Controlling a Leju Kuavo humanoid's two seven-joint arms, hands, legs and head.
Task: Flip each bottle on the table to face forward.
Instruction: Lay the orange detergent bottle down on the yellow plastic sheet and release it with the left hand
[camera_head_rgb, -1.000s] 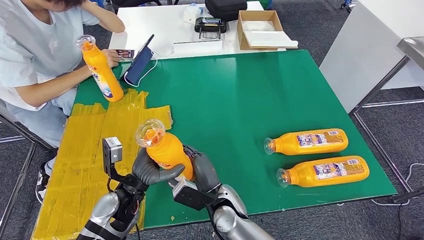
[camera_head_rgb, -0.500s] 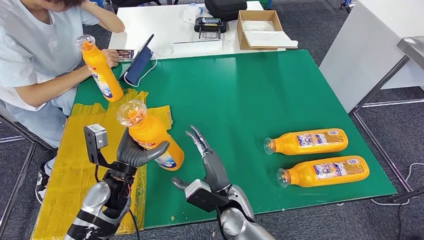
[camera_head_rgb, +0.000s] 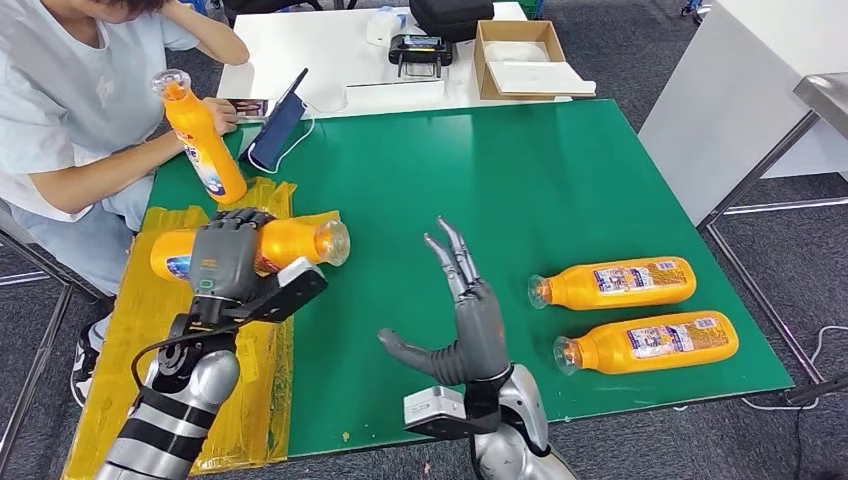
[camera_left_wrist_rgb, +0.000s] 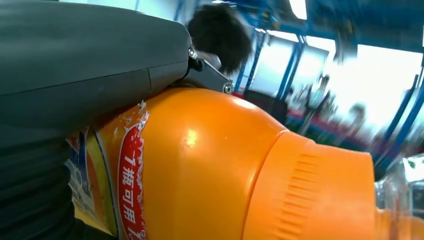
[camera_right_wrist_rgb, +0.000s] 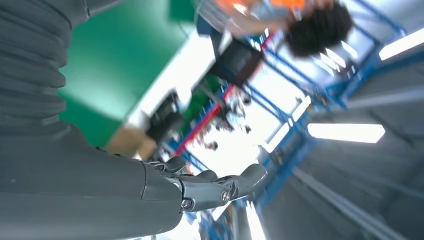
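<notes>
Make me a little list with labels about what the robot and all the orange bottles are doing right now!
left hand: grips an orange bottle held sideways over the yellow mat
right hand: holds nothing, fingers spread, raised over the green table
lying bottles: two, far one and near one, on their sides on the table's right, labels up
standing bottle: upright beside a person

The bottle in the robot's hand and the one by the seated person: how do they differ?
The held bottle lies sideways, cap pointing right, gripped by the left hand over the yellow mat. The person's bottle stands upright, cap on top, near the green table's far left corner, with no robot hand on it. Both are orange with clear caps.
</notes>
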